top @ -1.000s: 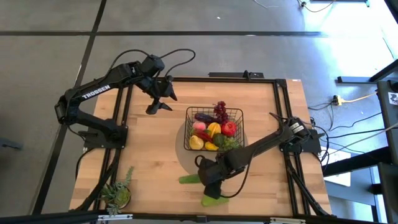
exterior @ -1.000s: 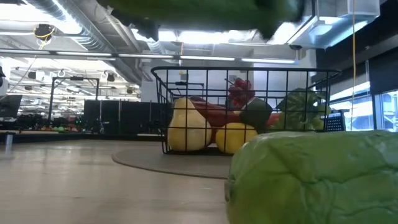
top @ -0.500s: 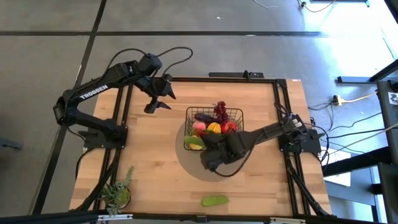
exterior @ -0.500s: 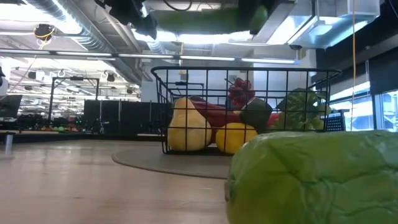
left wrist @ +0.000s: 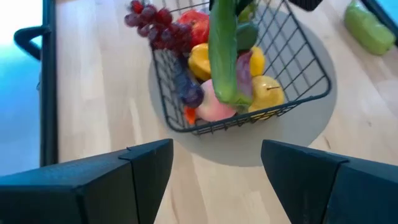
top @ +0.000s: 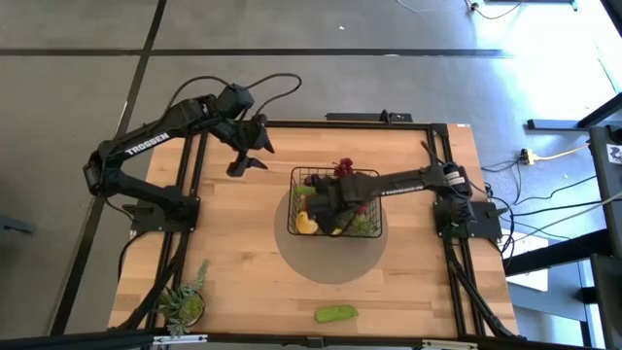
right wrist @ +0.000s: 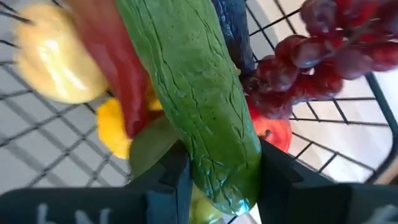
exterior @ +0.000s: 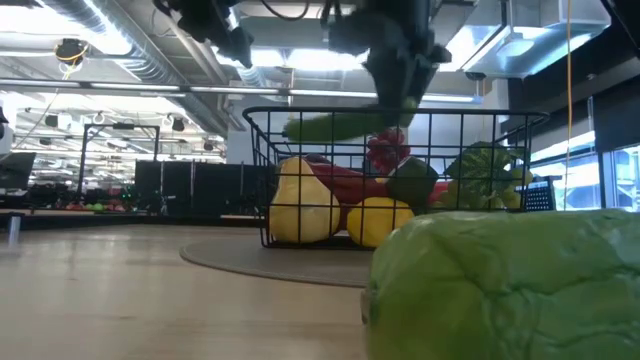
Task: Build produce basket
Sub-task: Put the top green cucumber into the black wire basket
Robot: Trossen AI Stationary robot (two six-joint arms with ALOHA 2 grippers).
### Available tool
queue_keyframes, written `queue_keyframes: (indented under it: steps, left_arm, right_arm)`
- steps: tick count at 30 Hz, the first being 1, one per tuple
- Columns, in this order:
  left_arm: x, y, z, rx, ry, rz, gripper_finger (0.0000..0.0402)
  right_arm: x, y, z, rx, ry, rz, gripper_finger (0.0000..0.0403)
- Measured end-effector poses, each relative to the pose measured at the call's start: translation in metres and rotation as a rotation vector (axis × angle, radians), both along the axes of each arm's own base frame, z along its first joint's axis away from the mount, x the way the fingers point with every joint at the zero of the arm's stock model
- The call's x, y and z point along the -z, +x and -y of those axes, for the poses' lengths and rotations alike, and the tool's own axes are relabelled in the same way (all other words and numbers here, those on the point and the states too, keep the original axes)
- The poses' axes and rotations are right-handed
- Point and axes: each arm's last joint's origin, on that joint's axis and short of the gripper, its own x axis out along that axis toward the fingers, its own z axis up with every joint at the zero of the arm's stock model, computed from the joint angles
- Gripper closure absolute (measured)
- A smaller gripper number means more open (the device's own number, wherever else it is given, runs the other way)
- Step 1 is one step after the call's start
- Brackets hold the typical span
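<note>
While held lengthwise between the two fingers of the right gripper (right wrist: 214, 171), a long green cucumber (right wrist: 186, 93) is seen just above the basket (top: 367, 177), level with its top rim in the low view. The jaws are part-closed, clamped on the cucumber's sides. The black wire basket sits on a grey round mat (top: 335, 264) at the middle of the wooden table (top: 243, 253). Inside it are packed purple grapes (left wrist: 158, 28), a red apple (left wrist: 194, 23), a yellow lemon (left wrist: 200, 61), a pink peach (left wrist: 214, 111), a yellow pear-like fruit (exterior: 300, 205) and a dark eggplant (left wrist: 186, 90). A second green cucumber (top: 335, 314) is left on the table near the front edge, well apart from the basket; it fills the low view's foreground. A small potted plant (top: 185, 301) is set at the front left corner. The left gripper (top: 248, 156) is hung with fingers spread wide and nothing held, over the table behind and left of the basket.
</note>
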Motion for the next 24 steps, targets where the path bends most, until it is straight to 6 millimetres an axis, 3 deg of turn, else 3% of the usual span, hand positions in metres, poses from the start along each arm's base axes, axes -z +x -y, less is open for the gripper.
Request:
queue_keyframes:
  steps: [10,24]
  left_arm:
    - [0.0,0.0,-0.001,-0.028,0.011,-0.012,0.0168]
    - [0.001,-0.001,-0.003,-0.076,0.057,-0.038,0.0168]
  right_arm:
    - [0.025,0.013,0.034,-0.068,0.129,0.051,0.0287]
    - [0.027,0.015,0.049,-0.065,0.211,0.066,0.021]
